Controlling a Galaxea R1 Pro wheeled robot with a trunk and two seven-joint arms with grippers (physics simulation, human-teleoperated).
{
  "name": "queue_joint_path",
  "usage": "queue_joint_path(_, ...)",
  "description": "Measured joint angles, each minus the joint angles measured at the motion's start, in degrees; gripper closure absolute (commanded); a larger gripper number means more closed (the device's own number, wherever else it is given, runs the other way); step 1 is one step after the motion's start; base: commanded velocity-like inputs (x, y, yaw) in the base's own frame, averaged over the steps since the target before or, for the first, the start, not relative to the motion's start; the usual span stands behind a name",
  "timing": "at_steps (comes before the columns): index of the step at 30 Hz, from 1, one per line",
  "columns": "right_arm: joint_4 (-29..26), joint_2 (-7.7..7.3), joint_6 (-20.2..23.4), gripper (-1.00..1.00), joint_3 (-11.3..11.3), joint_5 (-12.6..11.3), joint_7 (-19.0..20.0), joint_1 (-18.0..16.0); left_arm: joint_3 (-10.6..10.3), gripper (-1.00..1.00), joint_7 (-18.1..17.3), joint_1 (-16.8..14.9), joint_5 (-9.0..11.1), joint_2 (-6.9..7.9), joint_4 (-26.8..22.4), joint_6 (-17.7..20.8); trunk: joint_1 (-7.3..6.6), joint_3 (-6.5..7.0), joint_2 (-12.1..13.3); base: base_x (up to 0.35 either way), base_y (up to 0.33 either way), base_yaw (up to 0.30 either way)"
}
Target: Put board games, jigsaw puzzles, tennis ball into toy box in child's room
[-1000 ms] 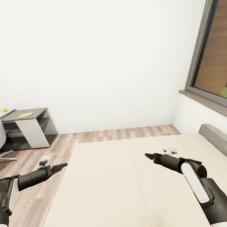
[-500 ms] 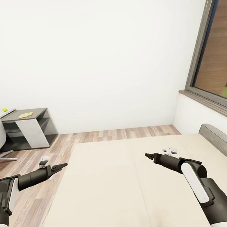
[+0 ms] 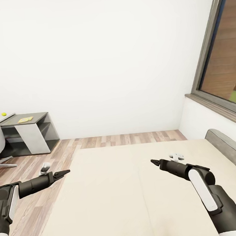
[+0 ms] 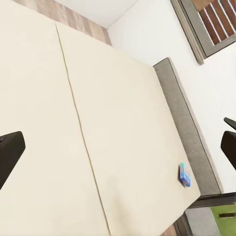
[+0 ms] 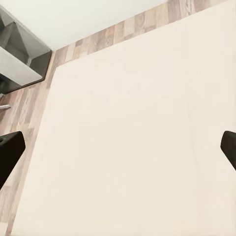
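Both arms reach forward, low and level: left gripper (image 3: 64,172) over the floor at the bed (image 3: 114,190) edge, right gripper (image 3: 154,161) over the mattress. In the wrist views both grippers' fingers stand wide apart, holding nothing. One small blue board game (image 4: 185,174) lies by the headboard (image 4: 184,125). One tennis ball (image 3: 4,114) on the distant table (image 3: 24,124).

No lettering can be read anywhere; the small blue board game (image 4: 185,174) on the bed (image 4: 118,123) perhaps carries print, too tiny to make out.
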Motion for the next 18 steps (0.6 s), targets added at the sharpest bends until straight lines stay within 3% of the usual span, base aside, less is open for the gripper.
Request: queue_joint_path(18, 0.00, 0.00, -0.06, -1.00, 0.00, 0.00, 0.00, 0.00, 0.00, -1.00, 0.09, 0.00, 0.01, 0.00, 0.00, 0.00, 0.00, 0.00, 0.00, 0.000, -0.006, 0.000)
